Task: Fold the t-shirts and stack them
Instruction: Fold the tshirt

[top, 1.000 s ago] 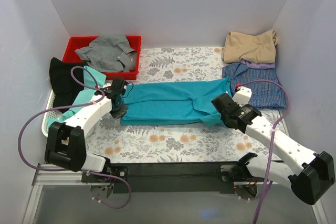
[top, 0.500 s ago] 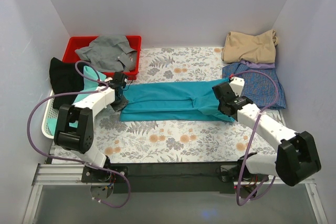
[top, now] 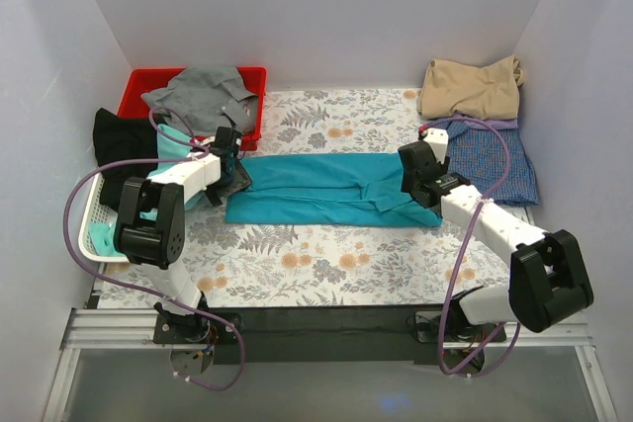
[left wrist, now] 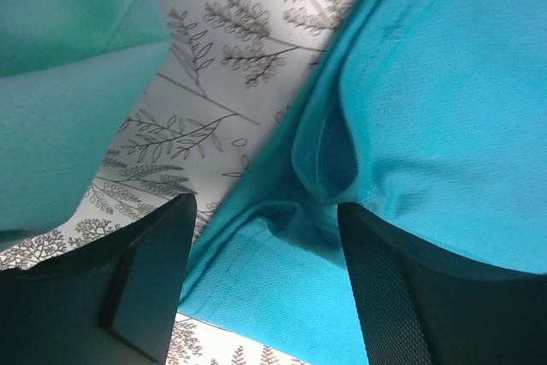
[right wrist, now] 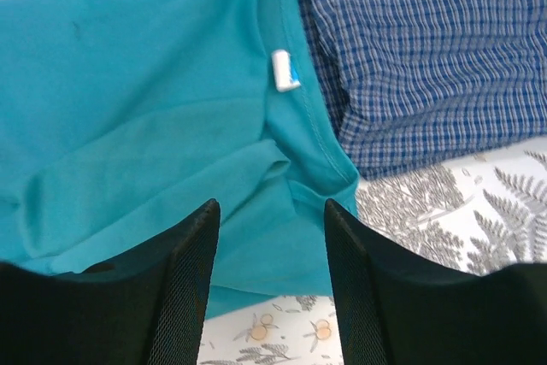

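Two arms reach to the ends of the teal shirt [top: 316,190], which lies folded into a long strip across the middle of the flowered desk [top: 326,264]. The left gripper [top: 232,173] sits at the strip's left end, its fingers [left wrist: 149,288] apart with rumpled teal cloth between them. The right gripper [top: 415,170] is at the right end, near the collar's white label [right wrist: 285,70], with its fingers [right wrist: 192,288] also apart above the cloth. At upper right a tan shirt [top: 470,86] lies partly on a checked shirt [top: 495,160], whose edge the teal collar touches. At upper left a grey shirt [top: 203,96] fills a red bin [top: 138,81].
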Robot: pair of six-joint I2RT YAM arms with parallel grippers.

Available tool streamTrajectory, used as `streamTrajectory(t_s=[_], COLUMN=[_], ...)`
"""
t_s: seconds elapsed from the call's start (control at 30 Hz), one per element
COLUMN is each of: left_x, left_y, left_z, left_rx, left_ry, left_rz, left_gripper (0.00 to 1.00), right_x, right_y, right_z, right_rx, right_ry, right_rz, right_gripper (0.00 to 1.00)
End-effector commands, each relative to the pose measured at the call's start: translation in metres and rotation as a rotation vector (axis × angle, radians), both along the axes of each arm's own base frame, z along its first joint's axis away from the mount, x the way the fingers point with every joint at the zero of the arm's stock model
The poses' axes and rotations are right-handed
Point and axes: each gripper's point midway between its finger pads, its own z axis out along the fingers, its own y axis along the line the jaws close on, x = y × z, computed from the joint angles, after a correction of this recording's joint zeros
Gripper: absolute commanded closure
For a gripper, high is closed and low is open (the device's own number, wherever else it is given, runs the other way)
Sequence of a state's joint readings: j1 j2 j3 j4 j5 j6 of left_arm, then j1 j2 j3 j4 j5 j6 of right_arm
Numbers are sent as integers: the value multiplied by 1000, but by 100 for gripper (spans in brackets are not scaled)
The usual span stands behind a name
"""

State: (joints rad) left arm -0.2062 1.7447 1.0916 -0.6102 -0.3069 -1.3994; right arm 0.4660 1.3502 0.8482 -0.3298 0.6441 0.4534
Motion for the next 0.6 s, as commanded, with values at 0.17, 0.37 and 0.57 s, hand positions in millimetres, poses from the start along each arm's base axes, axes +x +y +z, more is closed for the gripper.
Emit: streamTrajectory(t_s=[0.17, 0.37, 0.57], left_x=[28, 27, 21], left_y=[-11, -42, -58], left_z=[53, 64, 57], left_rx=[-52, -199, -288], left_ry=[-160, -187, -169], left_rz=[-78, -184, -220], left_gripper=[32, 19, 16], right_x=[23, -2, -20], right_y=[59, 81, 89], right_z=[51, 16, -1], right_rx=[217, 306, 335], right_ry=[-114, 54, 142], right_rz=[252, 313, 323], right_gripper=[41, 42, 43])
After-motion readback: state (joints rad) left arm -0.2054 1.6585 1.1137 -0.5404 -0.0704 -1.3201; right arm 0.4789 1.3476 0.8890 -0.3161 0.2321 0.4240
